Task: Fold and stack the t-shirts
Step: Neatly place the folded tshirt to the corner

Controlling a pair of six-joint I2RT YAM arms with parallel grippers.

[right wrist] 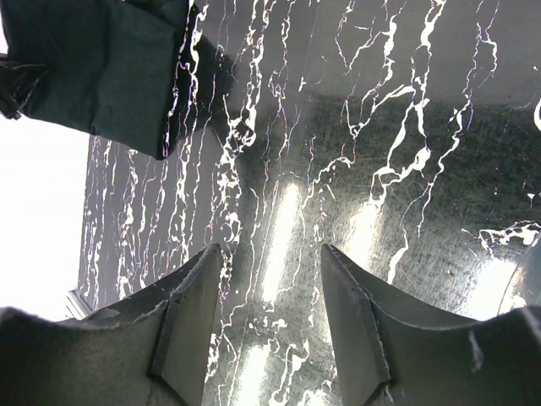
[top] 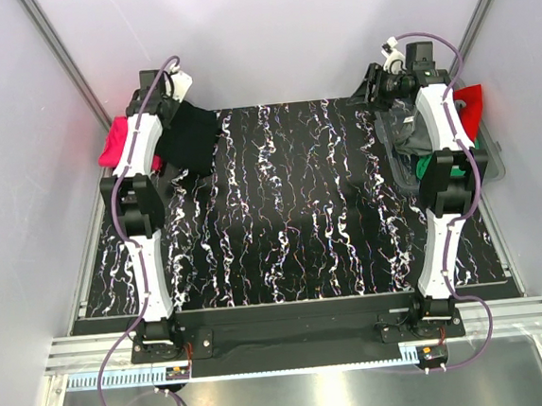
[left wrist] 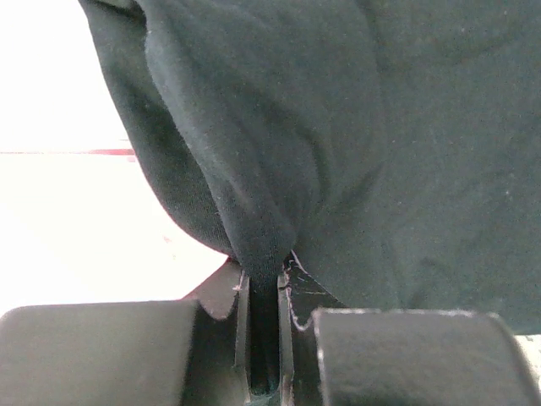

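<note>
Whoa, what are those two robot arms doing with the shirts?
The left gripper is pinched shut on the black t-shirt at the far left corner of the marbled table, next to a pink-red t-shirt. The right gripper hangs open and empty above the table. Beside that arm, a clear bin holds a grey t-shirt and a green t-shirt.

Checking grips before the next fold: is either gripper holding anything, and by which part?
The left gripper pinches a bunched fold of the black t-shirt; the right gripper is open and empty.
</note>
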